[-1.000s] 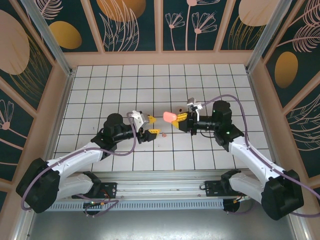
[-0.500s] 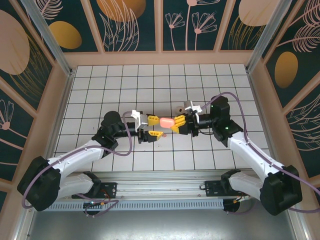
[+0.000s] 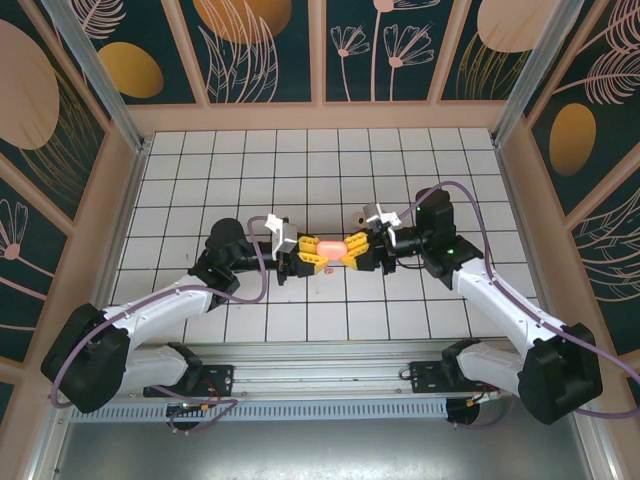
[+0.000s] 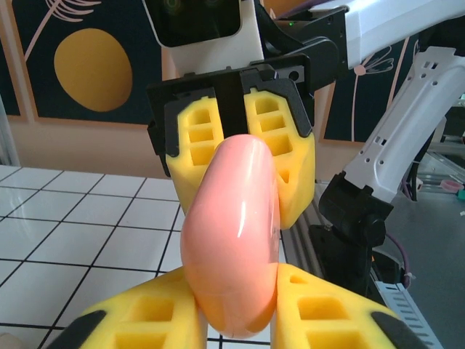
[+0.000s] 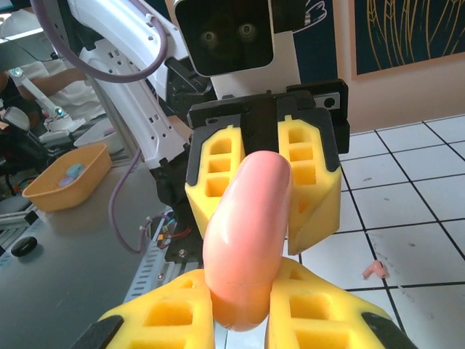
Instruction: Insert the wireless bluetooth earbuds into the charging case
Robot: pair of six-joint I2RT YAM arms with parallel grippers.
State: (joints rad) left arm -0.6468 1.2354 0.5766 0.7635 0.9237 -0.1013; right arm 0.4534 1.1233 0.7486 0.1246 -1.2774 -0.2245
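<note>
Top view first: I had the left jaws and the right jaws nose to nose over the middle of the counter (image 3: 180, 170). Both were clenched on the charging case (image 3: 331, 246), which was held between them.

Left wrist: the case was a glossy salmon-pink shell with its lid shut. My near pads (image 4: 320, 309) pinched one end and the far pads (image 4: 280, 138) pinched the other.

Right wrist showed the same grip mirrored. One earbud (image 5: 375, 270) lay loose on a tile, well apart from the case.

I judged this to be the case-opening step, with no bud seated yet. The next move called for one side to anchor the base while the other levered the lid up. It had to be gentle, since that slick shell looked ready to squirt out.
</note>
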